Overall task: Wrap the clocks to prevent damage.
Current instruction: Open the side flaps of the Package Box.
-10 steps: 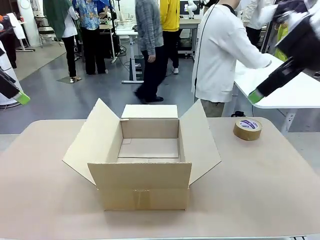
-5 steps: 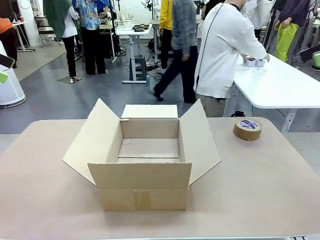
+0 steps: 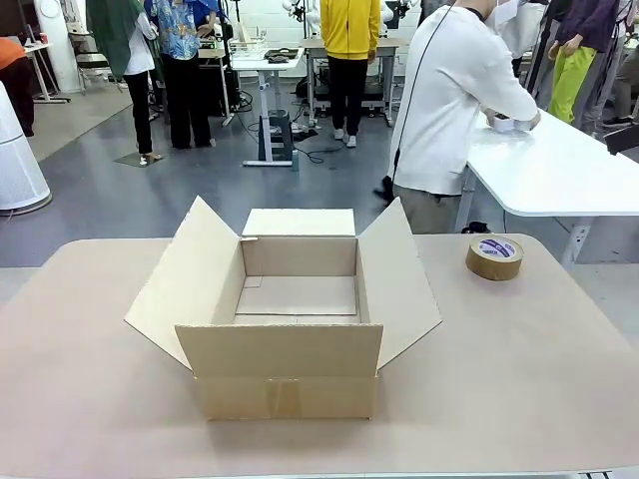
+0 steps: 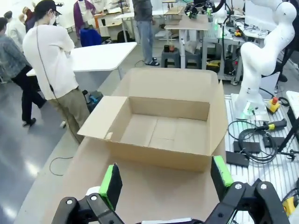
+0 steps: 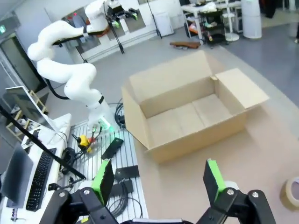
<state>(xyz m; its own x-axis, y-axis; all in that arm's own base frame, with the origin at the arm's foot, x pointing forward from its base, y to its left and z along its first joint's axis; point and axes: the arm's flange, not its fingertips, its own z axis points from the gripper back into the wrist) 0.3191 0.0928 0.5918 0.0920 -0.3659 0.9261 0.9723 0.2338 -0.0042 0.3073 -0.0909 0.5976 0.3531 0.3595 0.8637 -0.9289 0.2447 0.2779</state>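
Cardboard box (image 3: 285, 364) sits mid-surface (image 3: 519, 389), all four flaps spread and nothing inside; I read that as staged to receive. Tape roll (image 3: 494, 256) lies well apart at right, handy for sealing. My left tool (image 4: 166, 179) and right tool (image 5: 158, 179) are both released, pads bare, hovering high and back from the box. Front view adds the person (image 3: 449, 100) at upper right, hands on something small and white at a white table (image 3: 569, 170). Possibly the clocks, but too small to tell.
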